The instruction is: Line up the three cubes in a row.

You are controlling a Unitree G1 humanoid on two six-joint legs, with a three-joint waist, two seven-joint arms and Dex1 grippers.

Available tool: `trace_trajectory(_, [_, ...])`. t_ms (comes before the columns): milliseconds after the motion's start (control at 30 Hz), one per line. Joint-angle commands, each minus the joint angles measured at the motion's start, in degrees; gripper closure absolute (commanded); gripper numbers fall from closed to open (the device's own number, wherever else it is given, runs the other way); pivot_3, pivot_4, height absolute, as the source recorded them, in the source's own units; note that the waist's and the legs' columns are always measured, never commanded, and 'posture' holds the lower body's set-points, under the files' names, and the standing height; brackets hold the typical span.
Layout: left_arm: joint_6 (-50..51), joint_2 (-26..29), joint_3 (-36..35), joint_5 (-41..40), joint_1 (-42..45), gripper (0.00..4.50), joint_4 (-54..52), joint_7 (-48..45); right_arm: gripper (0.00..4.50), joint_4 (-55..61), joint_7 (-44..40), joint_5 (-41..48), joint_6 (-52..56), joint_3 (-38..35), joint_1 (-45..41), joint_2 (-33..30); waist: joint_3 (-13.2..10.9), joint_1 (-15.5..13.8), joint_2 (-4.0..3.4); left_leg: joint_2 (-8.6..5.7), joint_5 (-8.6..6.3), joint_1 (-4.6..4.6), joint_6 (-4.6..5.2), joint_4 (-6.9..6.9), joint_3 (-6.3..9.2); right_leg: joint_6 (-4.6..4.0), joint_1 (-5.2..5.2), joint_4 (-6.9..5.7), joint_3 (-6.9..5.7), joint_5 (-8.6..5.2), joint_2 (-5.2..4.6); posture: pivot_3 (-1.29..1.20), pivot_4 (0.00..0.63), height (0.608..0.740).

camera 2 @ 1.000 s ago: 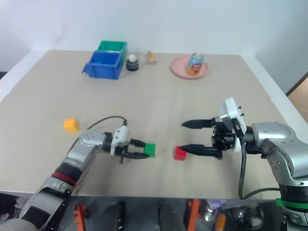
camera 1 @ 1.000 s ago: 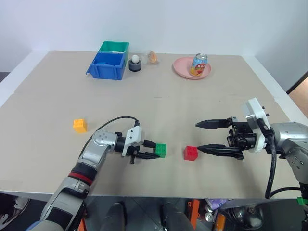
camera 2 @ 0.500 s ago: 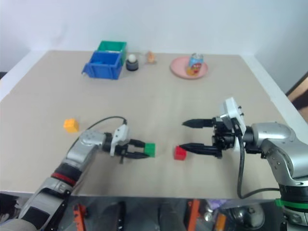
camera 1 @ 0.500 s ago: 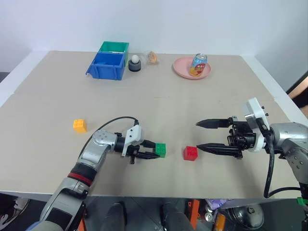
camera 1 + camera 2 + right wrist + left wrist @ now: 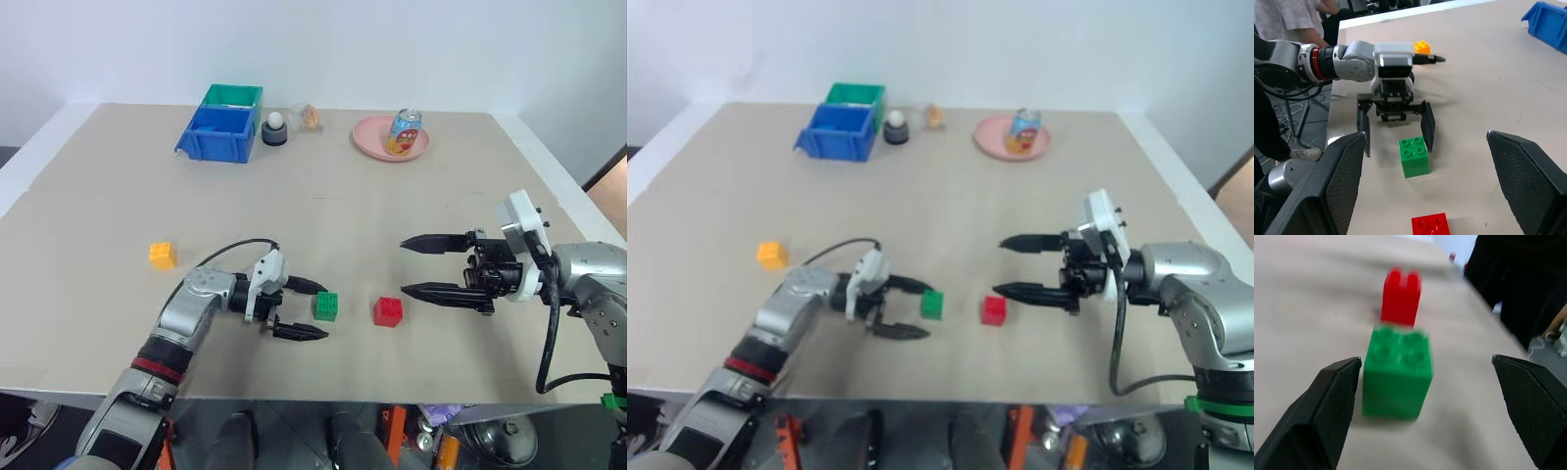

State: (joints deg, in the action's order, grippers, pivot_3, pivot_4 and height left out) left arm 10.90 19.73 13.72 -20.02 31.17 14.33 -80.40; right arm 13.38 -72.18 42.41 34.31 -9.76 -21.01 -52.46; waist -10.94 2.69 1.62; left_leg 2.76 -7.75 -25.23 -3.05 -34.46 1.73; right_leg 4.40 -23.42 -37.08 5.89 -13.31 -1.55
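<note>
Step in hand: the left end effector (image 5: 300, 309) is releasing the green cube (image 5: 326, 305) beside the red cube (image 5: 388, 311); this is a judgement from the layout.
Left end effector state: its fingers are standing wide, one on each side of the green cube, gripping nothing.
Right end effector state: the right end effector (image 5: 434, 265) is hovering wide and empty just beside the red cube.
Cube positions: the green and red cubes are sitting near each other on the tabletop (image 5: 333, 215), apart by a small gap; the yellow-orange cube (image 5: 163, 255) is lying well apart, toward the robot's left.
Technique: the arm is best drawn straight back along the finger line, so neither finger brushes the green cube.
Alignment check: the green–red pair is defining the row; the yellow-orange cube likely needs placing on that same line.
Risk: a sideways exit is likely to knock the green cube out of line.
</note>
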Motion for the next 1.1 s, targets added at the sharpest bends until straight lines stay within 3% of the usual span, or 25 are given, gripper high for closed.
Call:
trace_trajectory(33, [2.7,2.9,-2.1,-2.4,-0.7,0.05,-4.5,-0.5,0.4,0.0,-0.1,0.7,-0.2,-1.2,-1.2,-0.3,0.0,0.0,0.0,0.0,0.0,0.0,0.0,0.0,0.0,0.0,-0.01,0.0,0.0,0.0,0.0,0.0,0.15,0.74])
trace_trajectory(300, [-7.8,5.4,-7.4,1.4,0.2,0.05,1.1,6.5,0.4,0.1,0.1,1.5,0.7,-2.0,-1.5,-0.4,0.0,0.0,0.0,0.02,0.0,0.01,0.0,-0.02,-0.01,0.0,0.01,0.0,0.0,0.0,0.01,0.0,0.15,0.74])
trace_trajectory(400, [-5.4,6.4,-11.2,-1.5,-0.7,0.05,-2.6,9.5,0.4,0.4,0.1,1.7,1.0,-2.2,-1.5,-0.7,0.0,0.0,0.01,0.04,0.0,0.0,0.0,-0.01,0.0,-0.02,-0.01,0.0,0.0,0.01,0.03,0.0,0.15,0.74])
trace_trajectory(667, [10.8,7.4,-18.0,-4.3,-11.9,0.05,-23.2,28.8,0.4,3.3,7.3,0.9,0.9,0.7,-6.0,4.4,0.0,0.2,0.01,0.11,-0.01,0.03,-0.01,0.02,-0.02,0.01,0.0,-0.01,0.01,0.02,0.06,0.0,0.15,0.74])
trace_trajectory(800, [20.6,6.0,-22.6,-7.8,-18.1,0.05,-33.3,40.0,0.4,4.3,7.1,0.7,0.4,3.2,-7.1,6.5,0.0,0.0,0.04,0.12,-0.01,0.03,-0.01,0.0,0.0,-0.01,0.0,-0.04,-0.02,0.02,0.08,0.0,0.15,0.74])
trace_trajectory(1000, [31.4,0.2,-31.3,-8.9,-26.5,0.05,-45.0,59.9,0.4,1.7,5.9,-0.6,-0.8,5.8,-9.0,8.5,0.0,0.0,0.1,0.11,-0.01,0.04,-0.02,-0.07,-0.03,-0.02,0.03,-0.02,0.01,0.04,0.05,0.0,0.15,0.74])
trace_trajectory(1100, [35.5,-3.1,-35.0,-11.6,-31.4,0.05,-49.4,65.3,0.4,0.7,4.6,-0.8,-1.2,6.4,-9.9,9.0,0.0,0.1,0.13,0.11,-0.01,0.05,-0.02,-0.06,-0.02,-0.03,0.03,-0.03,0.0,0.04,0.06,0.0,0.15,0.74])
